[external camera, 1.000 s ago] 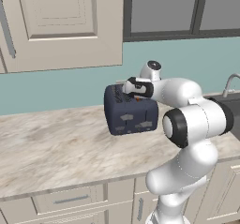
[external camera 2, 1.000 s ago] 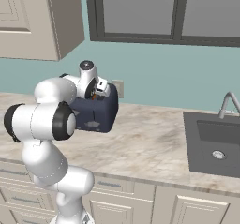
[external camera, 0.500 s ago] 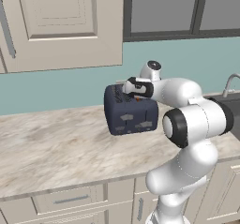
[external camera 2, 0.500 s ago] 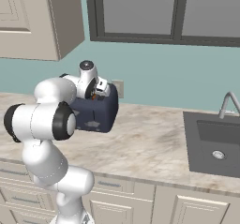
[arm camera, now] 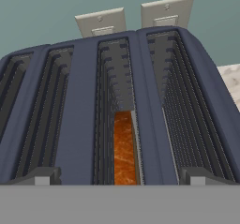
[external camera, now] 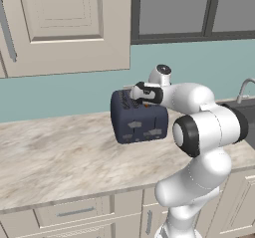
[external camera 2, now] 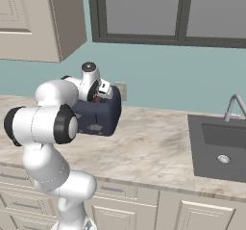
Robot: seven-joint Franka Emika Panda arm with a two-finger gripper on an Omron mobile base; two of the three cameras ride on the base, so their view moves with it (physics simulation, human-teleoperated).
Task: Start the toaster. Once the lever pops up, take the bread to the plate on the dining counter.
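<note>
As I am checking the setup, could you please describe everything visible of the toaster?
The toaster is a dark navy, boxy four-slot model with grey front panels. It stands upright on the marble worktop near the teal wall. One slot holds a brown bread slice. The open gripper hovers just above its top.

even flat rendered light, soft shadows, sharp throughout
</note>
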